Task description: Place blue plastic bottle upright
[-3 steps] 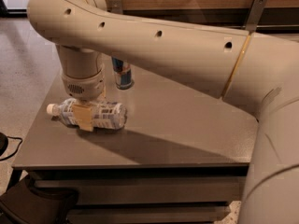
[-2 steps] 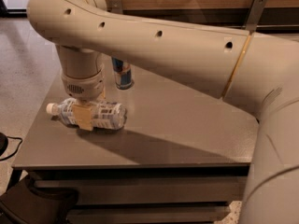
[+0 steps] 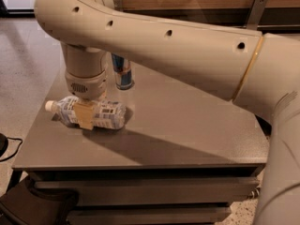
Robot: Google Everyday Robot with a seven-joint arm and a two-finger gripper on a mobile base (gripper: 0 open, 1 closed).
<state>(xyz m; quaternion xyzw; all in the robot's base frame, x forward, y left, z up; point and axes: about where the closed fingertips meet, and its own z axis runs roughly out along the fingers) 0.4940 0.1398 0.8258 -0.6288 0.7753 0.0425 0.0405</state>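
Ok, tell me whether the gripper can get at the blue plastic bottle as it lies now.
Probably yes: the gripper is down right at the blue plastic bottle, which lies on its side on the table. The can stands behind, apart, and nothing blocks the way.

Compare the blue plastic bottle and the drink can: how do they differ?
The blue plastic bottle lies on its side, cap left; the drink can stands upright. The bottle is clear plastic; the can is blue-and-silver metal. The gripper is down over the bottle; the can is ungripped. Both rest on the table.
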